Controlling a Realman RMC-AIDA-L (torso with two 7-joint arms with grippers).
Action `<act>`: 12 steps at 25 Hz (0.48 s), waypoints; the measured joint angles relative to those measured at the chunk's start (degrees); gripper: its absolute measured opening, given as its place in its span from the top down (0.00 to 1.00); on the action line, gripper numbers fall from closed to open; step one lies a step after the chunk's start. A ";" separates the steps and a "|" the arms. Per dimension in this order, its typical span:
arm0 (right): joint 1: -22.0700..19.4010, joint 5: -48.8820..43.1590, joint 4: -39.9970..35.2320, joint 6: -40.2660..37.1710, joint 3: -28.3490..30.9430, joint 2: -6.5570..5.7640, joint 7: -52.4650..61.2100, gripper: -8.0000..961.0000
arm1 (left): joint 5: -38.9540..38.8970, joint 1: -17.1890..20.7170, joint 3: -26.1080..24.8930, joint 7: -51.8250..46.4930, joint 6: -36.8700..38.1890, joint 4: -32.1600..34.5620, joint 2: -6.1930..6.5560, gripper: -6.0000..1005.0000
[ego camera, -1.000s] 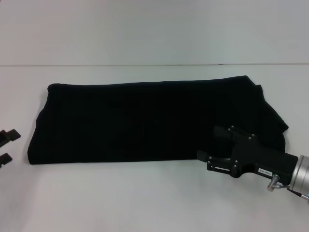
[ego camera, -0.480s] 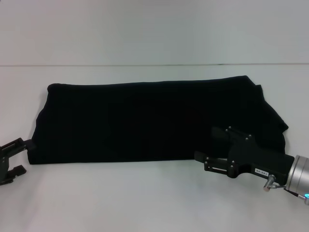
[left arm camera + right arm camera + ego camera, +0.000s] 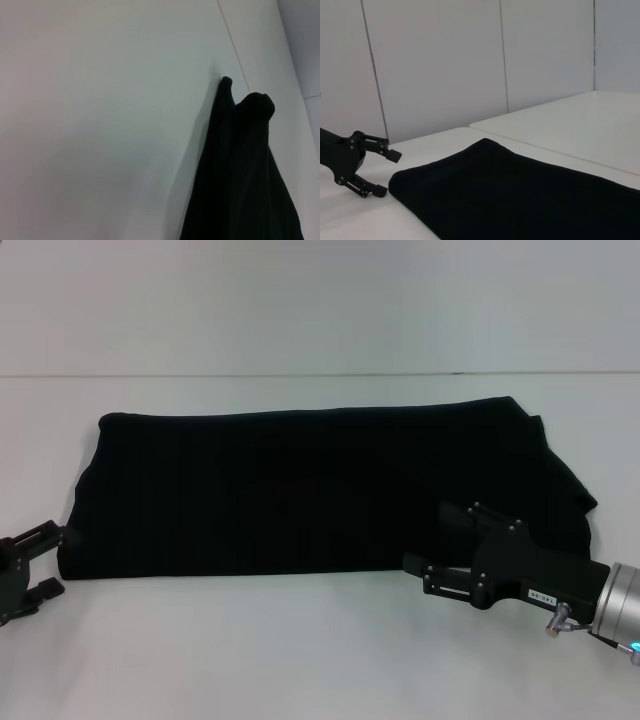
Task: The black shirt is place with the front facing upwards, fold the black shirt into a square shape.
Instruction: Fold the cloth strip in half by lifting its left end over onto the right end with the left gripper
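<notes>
The black shirt (image 3: 300, 490) lies folded into a long band across the white table, with no lettering showing. Its cloth also fills part of the left wrist view (image 3: 240, 175) and the right wrist view (image 3: 520, 195). My left gripper (image 3: 48, 560) stands open just beside the shirt's near left corner, low over the table. The right wrist view shows that left gripper (image 3: 390, 174) with its fingers spread, a small gap from the corner. My right gripper (image 3: 432, 538) is open at the shirt's near right edge, one finger over the cloth and the other at the hem.
The white table (image 3: 300, 660) has bare surface in front of the shirt and behind it. A seam line (image 3: 300, 374) runs across the table beyond the shirt. Pale wall panels (image 3: 435, 60) stand behind the table.
My left gripper has come in from the left edge of the view to the shirt's near left corner. The right gripper has barely moved. The shirt has not moved.
</notes>
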 joint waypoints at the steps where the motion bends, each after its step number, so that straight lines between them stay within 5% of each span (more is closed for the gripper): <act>1: 0.01 0.00 0.03 0.00 0.00 0.00 0.00 0.04 | 0.03 -0.04 0.06 -0.17 -0.24 0.00 0.02 0.07; 12: 0.15 0.08 0.50 0.21 0.00 0.00 0.00 0.04 | -0.04 -1.39 0.06 -0.11 -2.50 -1.69 0.13 0.07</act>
